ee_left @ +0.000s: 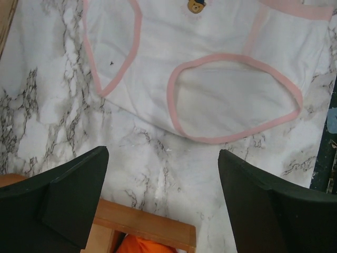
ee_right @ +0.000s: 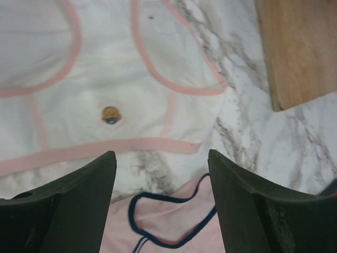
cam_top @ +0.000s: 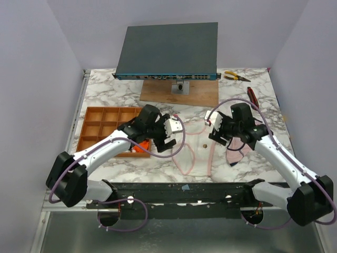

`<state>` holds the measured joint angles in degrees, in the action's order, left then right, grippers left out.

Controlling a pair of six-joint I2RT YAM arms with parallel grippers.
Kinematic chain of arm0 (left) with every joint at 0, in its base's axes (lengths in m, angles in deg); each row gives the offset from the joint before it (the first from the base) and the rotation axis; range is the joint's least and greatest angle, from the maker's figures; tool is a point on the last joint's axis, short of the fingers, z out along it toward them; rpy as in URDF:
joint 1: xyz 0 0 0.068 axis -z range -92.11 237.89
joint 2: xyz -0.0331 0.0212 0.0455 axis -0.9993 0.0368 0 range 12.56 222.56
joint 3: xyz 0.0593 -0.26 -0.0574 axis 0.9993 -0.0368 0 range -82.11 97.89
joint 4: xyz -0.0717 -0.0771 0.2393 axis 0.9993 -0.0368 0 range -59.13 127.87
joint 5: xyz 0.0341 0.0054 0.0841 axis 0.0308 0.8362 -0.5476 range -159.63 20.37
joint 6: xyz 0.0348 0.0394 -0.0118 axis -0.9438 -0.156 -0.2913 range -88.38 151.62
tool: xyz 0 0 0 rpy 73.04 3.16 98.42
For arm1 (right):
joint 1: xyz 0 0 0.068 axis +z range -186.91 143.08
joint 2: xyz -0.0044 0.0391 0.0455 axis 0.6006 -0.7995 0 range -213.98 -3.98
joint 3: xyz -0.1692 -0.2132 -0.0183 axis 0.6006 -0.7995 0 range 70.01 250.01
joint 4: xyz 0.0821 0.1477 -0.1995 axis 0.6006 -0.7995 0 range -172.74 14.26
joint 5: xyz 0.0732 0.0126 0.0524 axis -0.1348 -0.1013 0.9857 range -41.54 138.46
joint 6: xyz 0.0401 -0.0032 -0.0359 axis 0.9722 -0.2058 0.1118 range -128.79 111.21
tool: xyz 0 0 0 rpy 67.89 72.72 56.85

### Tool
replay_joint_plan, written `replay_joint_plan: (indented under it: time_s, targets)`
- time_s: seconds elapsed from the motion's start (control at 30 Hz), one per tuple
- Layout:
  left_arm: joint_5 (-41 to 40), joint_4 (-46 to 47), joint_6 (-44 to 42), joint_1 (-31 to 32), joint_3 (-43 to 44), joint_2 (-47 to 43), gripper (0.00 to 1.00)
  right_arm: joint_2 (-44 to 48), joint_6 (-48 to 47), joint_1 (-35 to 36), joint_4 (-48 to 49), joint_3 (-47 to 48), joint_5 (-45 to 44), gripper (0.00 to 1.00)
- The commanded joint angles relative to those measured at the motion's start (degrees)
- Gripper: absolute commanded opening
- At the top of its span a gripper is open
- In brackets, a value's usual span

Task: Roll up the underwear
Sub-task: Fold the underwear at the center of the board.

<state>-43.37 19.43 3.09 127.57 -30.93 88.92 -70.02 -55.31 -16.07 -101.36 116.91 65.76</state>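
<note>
A white underwear with pink trim (cam_top: 197,145) lies spread flat on the marble between my two grippers. It shows in the left wrist view (ee_left: 210,63) and, with its small bear badge, in the right wrist view (ee_right: 131,100). A pale pink underwear with dark edging (cam_top: 237,155) lies under my right arm, just below the right gripper (ee_right: 168,221). An orange underwear (cam_top: 139,148) sits in the tray's near corner (ee_left: 142,246). My left gripper (cam_top: 174,134) (ee_left: 163,179) hangs open above bare marble beside the white one. My right gripper (cam_top: 212,128) (ee_right: 162,179) is open too, and empty.
The orange-brown compartment tray (cam_top: 100,121) stands at the left, its corner (ee_left: 142,224) under my left gripper. At the back are a dark flat box (cam_top: 168,50) on a wooden board (cam_top: 179,92) (ee_right: 300,47), pliers (cam_top: 237,76) and a red-handled tool (cam_top: 253,96).
</note>
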Motion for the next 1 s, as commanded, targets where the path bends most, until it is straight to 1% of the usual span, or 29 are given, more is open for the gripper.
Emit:
replay_joint_plan:
  time_s: [0.0,0.1,0.23,0.33,0.4,0.57,0.67,0.87,0.97]
  targets:
    - [4.61,1.78,3.27,-5.17,2.67,-2.35,0.88,2.34,-5.84,1.31,-20.32,1.27,11.53,0.73]
    - [6.65,0.02,4.35,-9.14,6.05,-1.59,0.88,4.18,-7.75,4.38,-24.96,0.05,12.67,0.73]
    - [8.76,-9.29,1.09,-11.96,14.13,2.04,0.88,3.85,-8.15,12.32,-26.79,-2.54,10.16,0.71]
    - [7.22,-16.32,-2.04,-12.24,19.54,5.36,0.88,3.4,-8.15,17.37,-25.76,-4.64,8.65,0.69]
    - [5.45,-18.46,-3.05,-12.2,21.37,6.77,0.88,3.16,-8.17,19.56,-25.1,-5.37,8.73,0.68]
    - [2.5,-18.99,-3.53,-12.76,22.18,8.32,0.88,3.15,-7.1,24.98,-23.15,-8.19,7.94,0.66]
    - [1.37,-19.01,-3.46,-13.06,22.46,9.0,0.88,3.14,-6.45,26.93,-20.66,-10.69,6.91,0.62]
    - [1.0,-18.21,-2.98,-13.14,20.57,8.39,0.88,2.98,-5.62,27.5,-11.98,-15.18,1.85,0.53]
    - [0.31,-16.26,-3.25,-13.14,18.1,7.26,0.88,3.5,-4.74,27.5,-10.38,-15.45,1.62,0.53]
